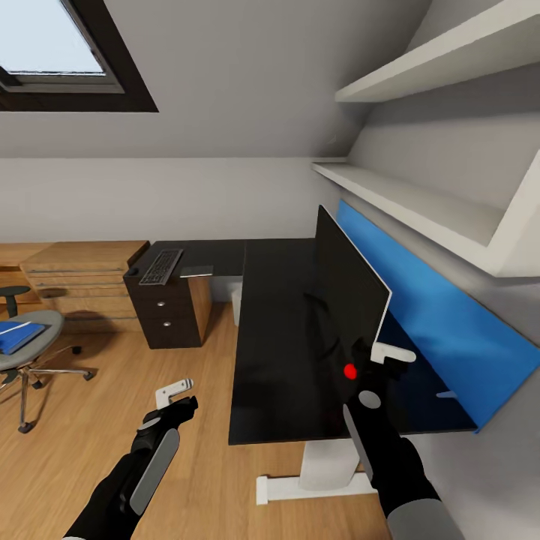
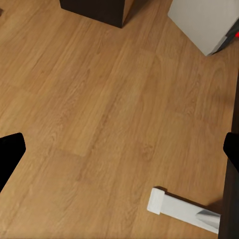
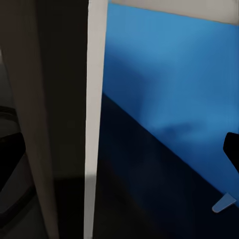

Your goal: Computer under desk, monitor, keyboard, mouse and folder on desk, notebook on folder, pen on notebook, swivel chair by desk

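Head view: the monitor point(image 1: 349, 296) stands edge-on on the black tabletop point(image 1: 274, 337), in front of the blue back panel point(image 1: 442, 322). The right claw point(image 1: 375, 358) is at its lower corner by the red light, jaws spread on either side of the screen edge, not closed. The left claw point(image 1: 176, 396) hangs wide over the wooden floor point(image 1: 112, 420). The keyboard point(image 1: 160, 266) lies on the tabletop's far wing. The folder point(image 1: 16, 335) rests on the swivel chair point(image 1: 30, 352).
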Robot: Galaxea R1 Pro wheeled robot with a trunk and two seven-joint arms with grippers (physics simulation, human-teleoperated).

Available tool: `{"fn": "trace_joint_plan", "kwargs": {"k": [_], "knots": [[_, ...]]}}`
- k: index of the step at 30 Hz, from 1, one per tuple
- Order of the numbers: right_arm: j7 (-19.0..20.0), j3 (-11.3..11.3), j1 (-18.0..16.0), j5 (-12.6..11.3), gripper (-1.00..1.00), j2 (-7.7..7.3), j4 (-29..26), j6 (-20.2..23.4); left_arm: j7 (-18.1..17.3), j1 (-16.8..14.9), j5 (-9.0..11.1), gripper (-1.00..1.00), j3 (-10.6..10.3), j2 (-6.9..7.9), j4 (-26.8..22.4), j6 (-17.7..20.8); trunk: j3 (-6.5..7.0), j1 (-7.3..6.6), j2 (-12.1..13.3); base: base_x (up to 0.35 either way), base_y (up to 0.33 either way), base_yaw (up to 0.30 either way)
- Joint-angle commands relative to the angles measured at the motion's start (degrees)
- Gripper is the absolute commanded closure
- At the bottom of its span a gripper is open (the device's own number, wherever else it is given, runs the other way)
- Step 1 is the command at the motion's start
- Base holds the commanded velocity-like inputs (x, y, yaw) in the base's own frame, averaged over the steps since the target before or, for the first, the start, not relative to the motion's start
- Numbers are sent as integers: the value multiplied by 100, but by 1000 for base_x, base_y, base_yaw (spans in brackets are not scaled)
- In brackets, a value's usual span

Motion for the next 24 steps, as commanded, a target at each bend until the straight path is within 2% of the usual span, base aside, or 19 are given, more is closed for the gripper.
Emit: {"fn": "trace_joint_plan", "kwargs": {"k": [1,8,24], "knots": [[-28,12,-5,45,-100,2,-12,31,54,-5,47,-100,-20,8,-9,11,-9,2,-8,0,0,0],[-26,20,-6,45,-100,2,-24,31,54,-5,44,-100,-20,8,-9,11,-9,2,-8,0,-81,0],[-20,20,-6,45,-100,2,-24,31,47,-5,45,-100,-20,8,-9,11,-9,2,-8,-17,-4,0]]}}
